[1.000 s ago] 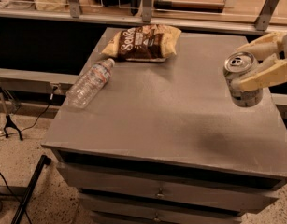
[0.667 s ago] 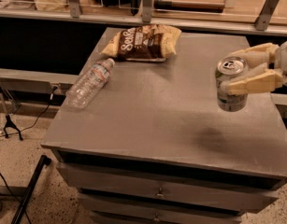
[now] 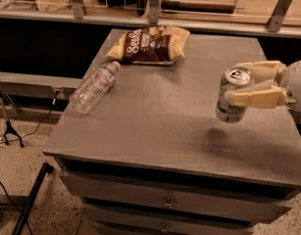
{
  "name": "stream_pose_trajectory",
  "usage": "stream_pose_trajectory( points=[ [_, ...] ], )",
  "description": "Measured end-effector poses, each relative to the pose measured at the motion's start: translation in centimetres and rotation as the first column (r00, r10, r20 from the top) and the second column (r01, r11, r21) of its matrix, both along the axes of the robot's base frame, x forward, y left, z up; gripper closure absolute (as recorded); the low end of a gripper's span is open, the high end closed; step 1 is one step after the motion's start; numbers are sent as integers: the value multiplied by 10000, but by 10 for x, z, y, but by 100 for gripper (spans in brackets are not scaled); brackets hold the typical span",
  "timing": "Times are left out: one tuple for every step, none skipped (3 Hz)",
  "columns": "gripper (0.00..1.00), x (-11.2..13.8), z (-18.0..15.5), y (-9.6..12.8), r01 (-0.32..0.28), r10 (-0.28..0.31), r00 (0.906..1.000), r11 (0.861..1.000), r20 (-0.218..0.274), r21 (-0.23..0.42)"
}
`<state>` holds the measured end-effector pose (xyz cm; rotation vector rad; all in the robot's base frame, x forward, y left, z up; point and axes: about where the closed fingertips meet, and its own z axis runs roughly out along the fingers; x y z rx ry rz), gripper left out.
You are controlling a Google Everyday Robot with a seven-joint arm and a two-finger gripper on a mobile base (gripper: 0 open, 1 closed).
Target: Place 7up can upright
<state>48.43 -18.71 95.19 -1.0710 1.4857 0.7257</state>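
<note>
The claw (image 3: 233,84) reaches in from the right and is closed around the can (image 3: 231,111), one finger behind it and one across its front. The can hangs in the air over the right part of the surface (image 3: 164,111), pull-tab end up. It is close to upright but leans a little, and a dark shadow (image 3: 216,140) lies on the grey top below it.

The main risk, as I judge it, is letting go too high. A dropped can would land on the edge of its base, bounce and tip over. The lean adds to this: unless the can is squared up before it touches down, it meets the surface on one side of its rim and may topple as the fingers part. The spot also looks fairly near the right and front edges, so a fallen can could roll off. A finger that drags on the wall as it opens could also knock the can over.

A bottle (image 3: 93,87) lies on its side at the left, and a chip bag (image 3: 149,44) lies flat at the far edge. Both are well apart from the can. Nothing stands between the can and the patch under it, so the way down looks free.
</note>
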Motion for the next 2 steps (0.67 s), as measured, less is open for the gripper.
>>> stream_pose_trajectory(
  points=[
    [85,-1,-9,1,-44,46,10000,9984,-41,558],
    [61,-2,-21,4,-81,100,9998,9943,-174,1061]
  ],
)
